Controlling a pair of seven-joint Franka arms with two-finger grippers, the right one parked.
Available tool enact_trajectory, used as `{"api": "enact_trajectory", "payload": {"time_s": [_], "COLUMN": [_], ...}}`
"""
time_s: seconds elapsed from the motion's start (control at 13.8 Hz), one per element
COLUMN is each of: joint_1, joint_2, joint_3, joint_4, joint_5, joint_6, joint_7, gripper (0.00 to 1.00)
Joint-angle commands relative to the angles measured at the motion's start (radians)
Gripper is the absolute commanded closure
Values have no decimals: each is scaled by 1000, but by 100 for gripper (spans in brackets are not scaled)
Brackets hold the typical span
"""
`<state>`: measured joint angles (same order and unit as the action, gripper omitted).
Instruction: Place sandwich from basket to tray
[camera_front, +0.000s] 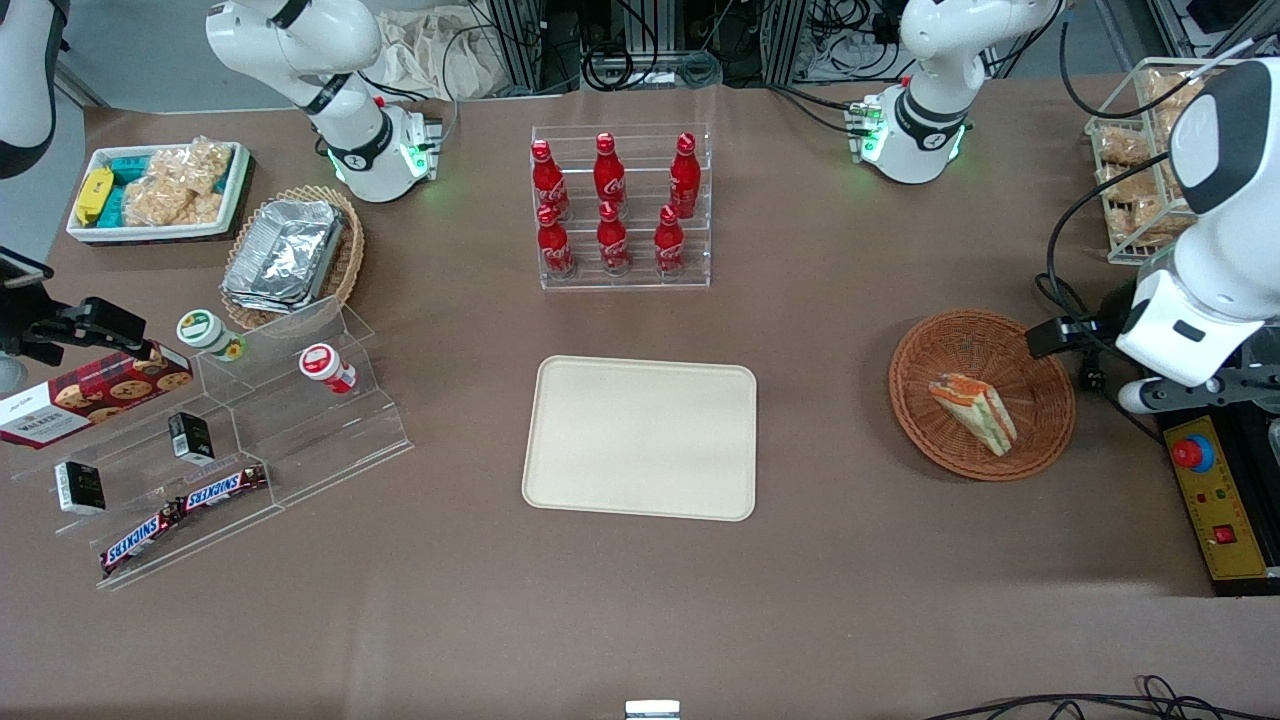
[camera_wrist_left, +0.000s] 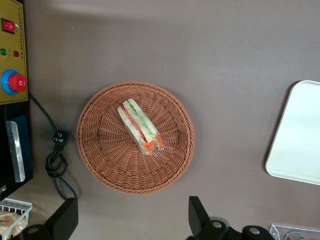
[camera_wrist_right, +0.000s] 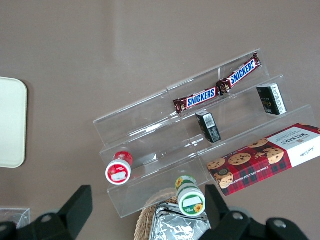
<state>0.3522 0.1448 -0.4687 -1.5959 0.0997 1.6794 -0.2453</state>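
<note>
The sandwich (camera_front: 975, 410) (camera_wrist_left: 141, 127), a pale bread wedge with orange-red and green layers, lies in the round reddish-brown wicker basket (camera_front: 920, 350) (camera_wrist_left: 100, 150). My left gripper (camera_front: 1060, 338) (camera_wrist_left: 132, 217) hangs above the basket's edge at the working arm's end of the table. It is open, its black fingers (camera_wrist_left: 200, 215) wide apart with nothing between them, well clear of the sandwich. The cream tray (camera_front: 640, 437) (camera_wrist_left: 300, 135) lies flat at mid-table with nothing on it, beside the basket toward the parked arm's end.
An acrylic rack of red cola bottles (camera_front: 620, 205) stands farther from the front camera than the tray. A yellow control box with a red stop button (camera_front: 1215, 495) (camera_wrist_left: 12, 50) and a black cable (camera_wrist_left: 55, 155) lie beside the basket. A wire rack of snacks (camera_front: 1135, 150) stands farther back.
</note>
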Motion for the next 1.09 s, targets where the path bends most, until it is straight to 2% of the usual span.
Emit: {"api": "enact_trajectory", "payload": {"time_s": [0.0,0.44,0.65,0.87,1.02], "joint_1": [1,1,43,91,91], "joint_2": [27,41,33,-16,-62], "joint_3": [-8,-7,-7,-8,-7], "joint_4": [42,2,-65,-201,-329], "joint_5": [17,17,9,-3,0], "joint_6": [-35,-47,-24,90,228], "joint_7": [-2,-20,-118,-192,-293], "gripper": [1,1,1,1,1]}}
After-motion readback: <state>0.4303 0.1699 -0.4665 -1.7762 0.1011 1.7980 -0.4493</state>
